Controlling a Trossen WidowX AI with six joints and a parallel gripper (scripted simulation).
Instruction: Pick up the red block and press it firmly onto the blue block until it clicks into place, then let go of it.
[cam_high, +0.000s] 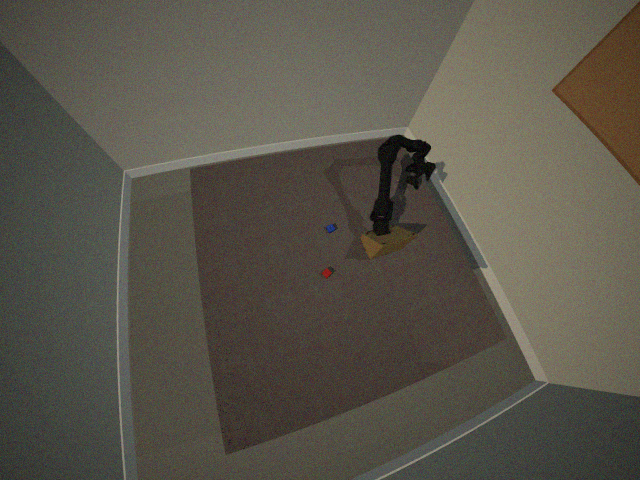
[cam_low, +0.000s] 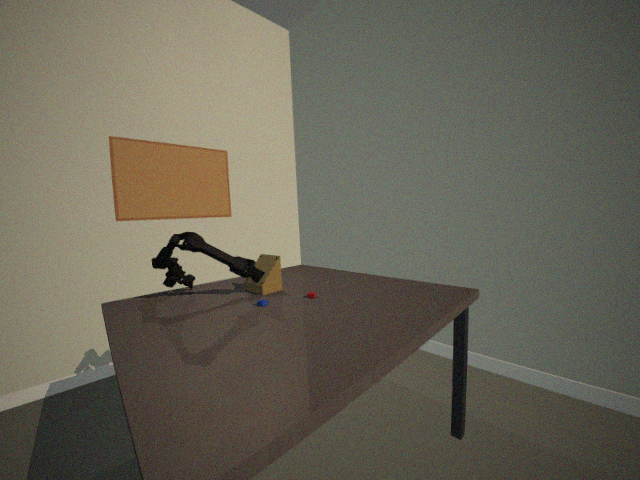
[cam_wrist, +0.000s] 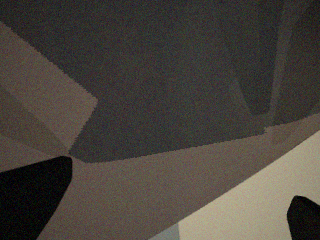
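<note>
A small red block (cam_high: 327, 272) (cam_low: 310, 295) lies on the brown table (cam_high: 310, 351) (cam_low: 289, 361), in front of the arm's base. A small blue block (cam_high: 330, 227) (cam_low: 262, 302) lies apart from it, also near the base. My gripper (cam_high: 419, 178) (cam_low: 179, 281) is open and empty. It hangs above the table's edge by the cream wall, far from both blocks. In the wrist view only the two dark fingertips show at the bottom corners (cam_wrist: 170, 215), over the table and the wall; neither block shows there.
The arm stands on a tan wedge base (cam_high: 387, 241) (cam_low: 267, 274) near the table's wall-side edge. An orange board (cam_low: 169, 178) (cam_high: 604, 87) hangs on the cream wall. One dark table leg (cam_low: 459, 372) shows at the right.
</note>
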